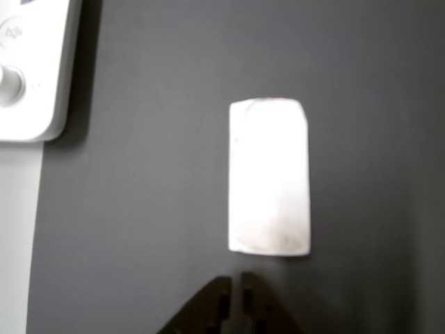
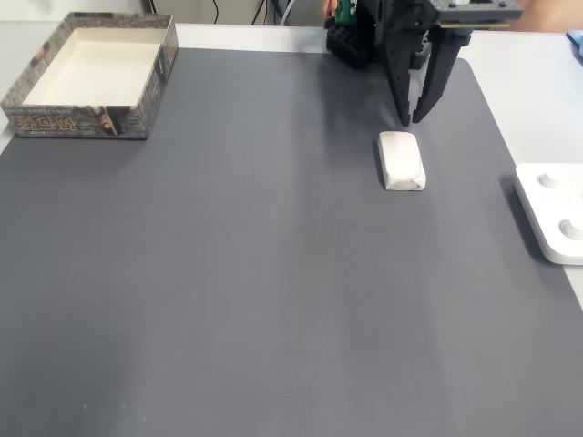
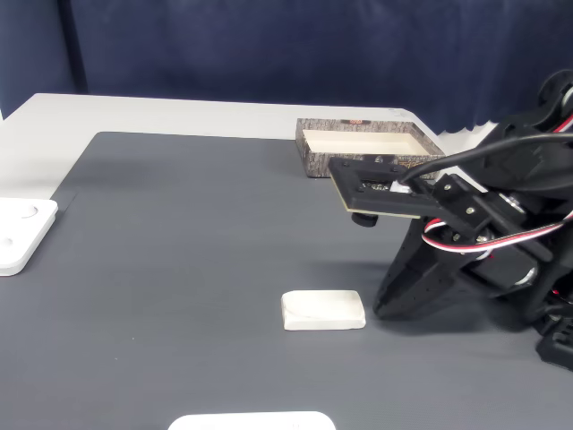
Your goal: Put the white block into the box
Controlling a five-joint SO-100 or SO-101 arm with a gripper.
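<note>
Your gripper (image 2: pixel 411 119) has its two dark fingers nearly together, only a thin slit between the tips, and nothing is held in them. In the other view the tips (image 1: pixel 235 287) come up from the bottom edge with that same narrow gap, pointing at the short end of the white block (image 1: pixel 269 177), close to it but not touching.

In a fixed view you can see the fingertips hanging just past the far end of the white block (image 2: pixel 402 160), which lies flat on the dark grey mat (image 2: pixel 237 273) (its long side running away from the camera). From the side, in a fixed view, the gripper (image 3: pixel 387 306) sits low, just beside the right end of the block (image 3: pixel 323 310), a sliver of mat showing between them.

The box (image 2: pixel 88 73) stands at the mat's far left corner in that fixed view, well apart from the block, its cream inside bare and its outer walls patterned brown. In the side view you find it (image 3: pixel 369 147) behind the arm.

A white device with a round knob (image 1: pixel 28 69) lies off the mat's edge.
</note>
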